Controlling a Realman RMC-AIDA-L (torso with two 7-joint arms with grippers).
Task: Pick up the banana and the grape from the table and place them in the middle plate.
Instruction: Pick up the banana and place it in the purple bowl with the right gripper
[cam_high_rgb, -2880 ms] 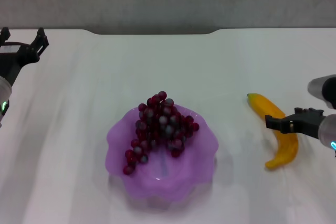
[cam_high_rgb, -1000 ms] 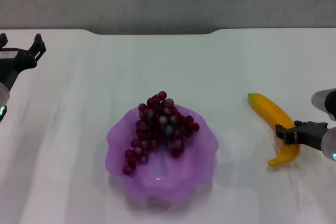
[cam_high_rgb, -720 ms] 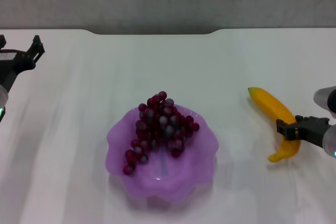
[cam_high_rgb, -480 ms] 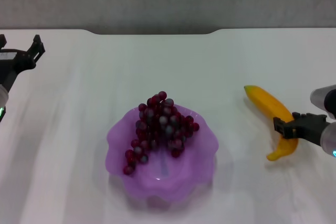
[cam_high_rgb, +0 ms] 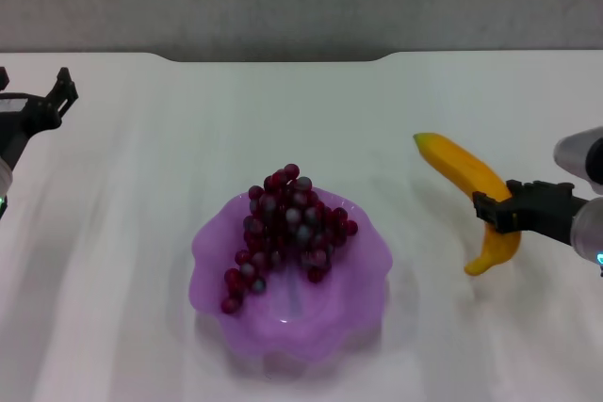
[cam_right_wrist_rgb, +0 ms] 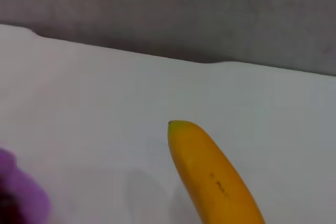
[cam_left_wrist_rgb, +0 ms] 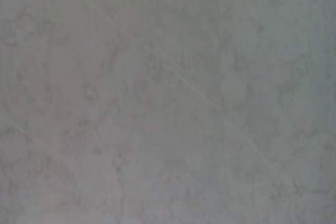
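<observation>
The grape bunch [cam_high_rgb: 285, 229] lies in the purple scalloped middle plate [cam_high_rgb: 363, 287] at the centre of the white table [cam_high_rgb: 188, 138]. My right gripper [cam_high_rgb: 492, 211] is shut on the yellow banana [cam_high_rgb: 459, 168] and holds it lifted above the table, to the right of the plate. The banana [cam_right_wrist_rgb: 212, 179] also shows in the right wrist view, with the plate's edge [cam_right_wrist_rgb: 23, 195] at the frame's border. My left gripper [cam_high_rgb: 38, 105] is open and empty at the far left, away from the plate.
The table's notched far edge [cam_high_rgb: 273, 57] runs along the back, with a grey wall behind it. The left wrist view shows only a grey surface.
My right gripper has closed on the banana and lifted it off the table. The left arm has drifted slightly outward.
</observation>
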